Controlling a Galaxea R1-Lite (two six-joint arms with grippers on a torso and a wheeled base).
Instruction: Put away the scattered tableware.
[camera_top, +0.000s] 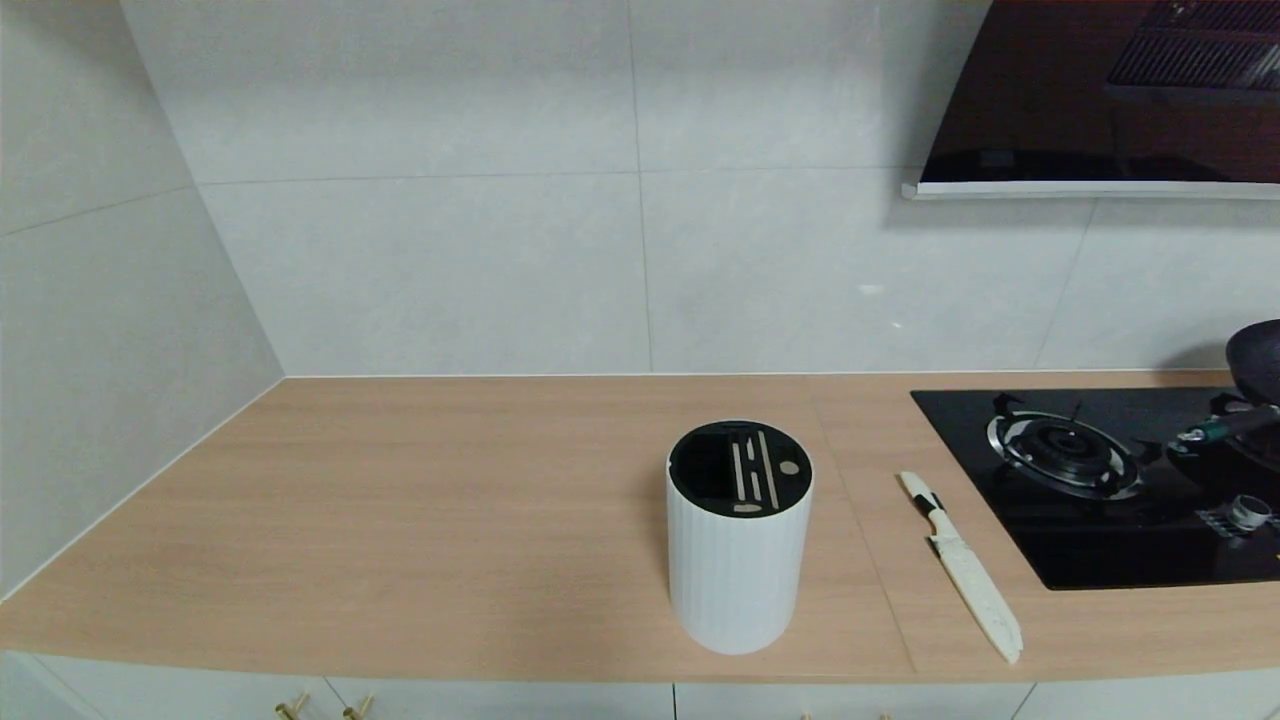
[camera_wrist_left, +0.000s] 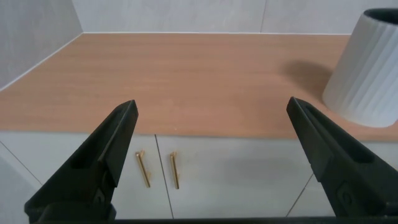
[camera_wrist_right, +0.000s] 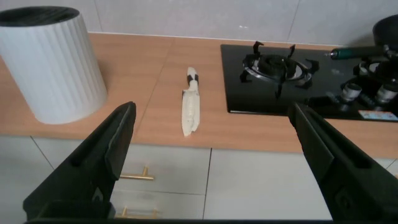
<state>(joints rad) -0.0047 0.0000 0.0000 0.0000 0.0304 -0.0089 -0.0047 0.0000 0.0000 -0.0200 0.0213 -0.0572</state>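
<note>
Cream knife (camera_top: 962, 566) — speckled blade, black-banded handle

I am counting on the surface (camera_top: 450, 480): one white ribbed holder (camera_top: 738, 570), one white knife (camera_top: 960, 565), one black hob (camera_top: 1100, 520), one dark pan (camera_top: 1258, 362) sitting on that hob.

- Soft, even, bright light fills the scene.
- The white holder (camera_top: 738, 540) throws a faint shadow onto the counter (camera_top: 400, 520) at its left.
- Right of the holder, the black hob (camera_top: 1060, 550) shows dull reflections.
</note>
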